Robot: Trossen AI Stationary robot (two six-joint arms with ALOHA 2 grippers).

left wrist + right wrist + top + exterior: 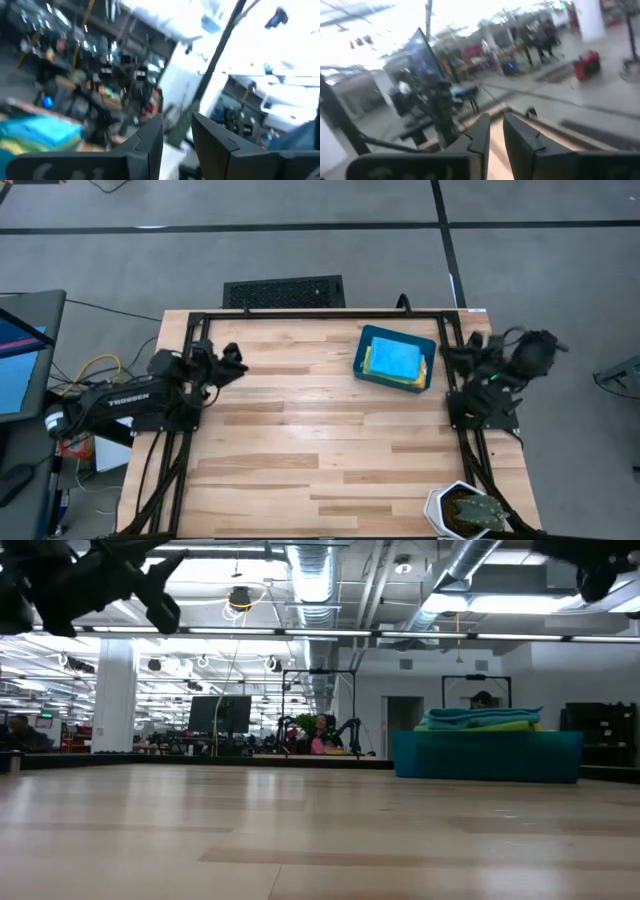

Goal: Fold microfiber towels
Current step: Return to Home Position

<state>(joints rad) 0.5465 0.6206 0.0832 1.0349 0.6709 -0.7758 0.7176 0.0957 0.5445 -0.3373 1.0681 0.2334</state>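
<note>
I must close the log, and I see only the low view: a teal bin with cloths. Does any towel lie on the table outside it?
Observer: None; the high view shows towels only inside the bin.
Operator: Is anything else there?
Observer: A white pot with a plant, at the corner of the table by the right arm.
Operator: And the tools?
Observer: Left tool at the left edge, right tool at the right edge near the bin; both empty.
</note>
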